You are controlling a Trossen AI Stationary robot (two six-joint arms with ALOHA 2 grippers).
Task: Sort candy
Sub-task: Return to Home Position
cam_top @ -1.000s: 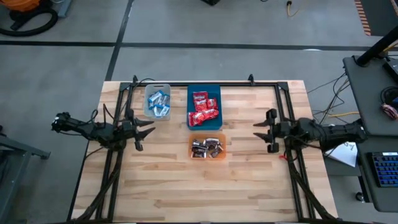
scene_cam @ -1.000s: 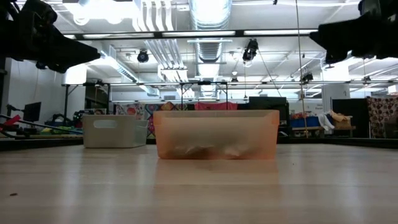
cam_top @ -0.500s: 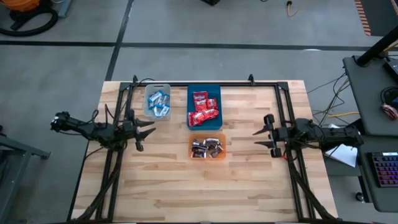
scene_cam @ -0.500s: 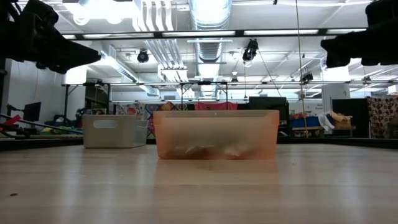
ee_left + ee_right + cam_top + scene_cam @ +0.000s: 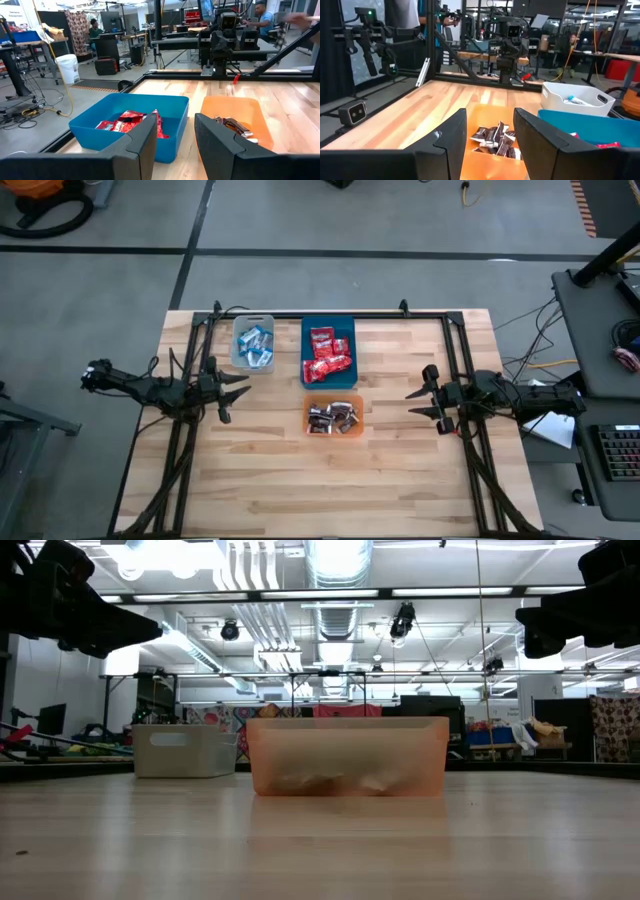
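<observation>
Hovering over opposite sides of the pale wooden table (image 5: 400, 480), the left gripper (image 5: 233, 390) and right gripper (image 5: 418, 402) face inward, jaws apart, holding nothing. Between them sit the blue-and-white wrapped candies (image 5: 255, 345) in the clear rectangular plastic bin (image 5: 254, 319), the red-wrapped candies (image 5: 328, 355) in the blue rectangular plastic bin (image 5: 328, 322) and the brown-silver wrapped candies (image 5: 332, 417) in the orange rectangular plastic bin (image 5: 351, 430) — wrapper print too small to read.

Robotics lab on an open workshop floor. Wood-top bench (image 5: 330, 470) with a black frame (image 5: 430, 314) sits on bare concrete floor (image 5: 100, 280). Exposed ductwork (image 5: 335, 560) and strip lights (image 5: 300, 593) overhead. Loose cables (image 5: 35, 111) trail across the floor by a white waste bin (image 5: 66, 68). Desks with monitors (image 5: 107, 20) further back, people (image 5: 262, 17) seated at them. Side desk has a keyboard (image 5: 620, 450). Another arm rig (image 5: 367, 30) stands just off the bench.
</observation>
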